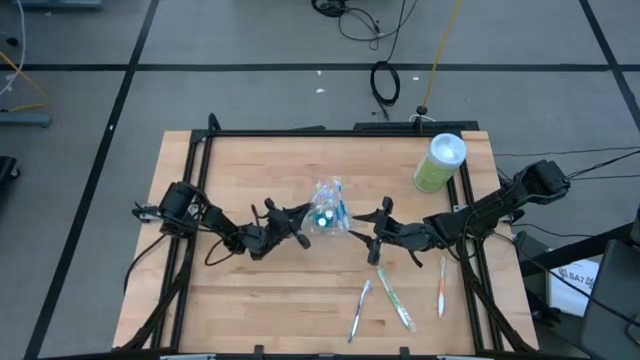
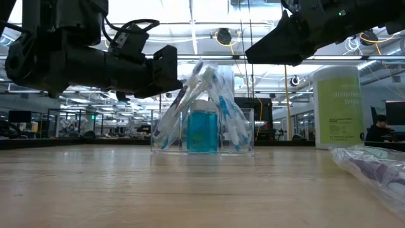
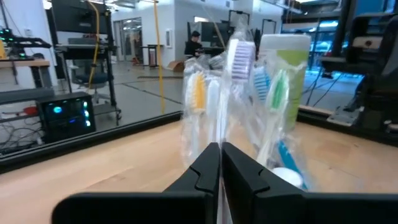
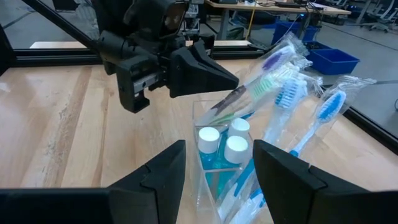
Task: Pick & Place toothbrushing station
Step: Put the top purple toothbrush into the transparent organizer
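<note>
I am mid-way through stocking the cup (image 1: 327,212) at table centre. My left gripper (image 4: 211,76) is pinched nearly shut on a wrapped brush (image 4: 261,84) leaning in it. My right gripper (image 1: 368,218) waits beside, jaws half open, empty. Three brushes (image 1: 388,295) lie nearer me. Next, I judge: release, then fetch one.

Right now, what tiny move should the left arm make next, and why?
Probably open its fingers a little and back away. They look pinched on a wrapped toothbrush that already leans in the clear cup with the others, so it seems delivered.
</note>
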`<control>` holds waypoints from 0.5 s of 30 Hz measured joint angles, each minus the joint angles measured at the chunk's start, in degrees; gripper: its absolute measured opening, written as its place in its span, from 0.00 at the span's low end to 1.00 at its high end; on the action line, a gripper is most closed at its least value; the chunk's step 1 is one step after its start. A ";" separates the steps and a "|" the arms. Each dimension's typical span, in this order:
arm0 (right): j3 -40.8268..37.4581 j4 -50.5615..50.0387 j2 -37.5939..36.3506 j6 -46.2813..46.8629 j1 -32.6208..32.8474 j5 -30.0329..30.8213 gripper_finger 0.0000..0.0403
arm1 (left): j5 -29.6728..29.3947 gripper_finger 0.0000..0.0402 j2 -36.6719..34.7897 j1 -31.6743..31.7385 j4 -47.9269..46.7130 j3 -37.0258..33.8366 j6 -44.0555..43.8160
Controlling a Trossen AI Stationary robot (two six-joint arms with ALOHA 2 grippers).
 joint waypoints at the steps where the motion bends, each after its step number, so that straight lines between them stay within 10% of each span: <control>1: 0.00 0.00 0.00 0.00 -0.04 0.00 0.45 | -0.16 0.06 0.00 0.00 -0.72 -0.02 0.00; 15: 0.00 0.88 0.00 -0.20 -0.39 0.04 0.45 | -1.60 0.25 -0.04 0.02 -5.72 -0.02 -2.41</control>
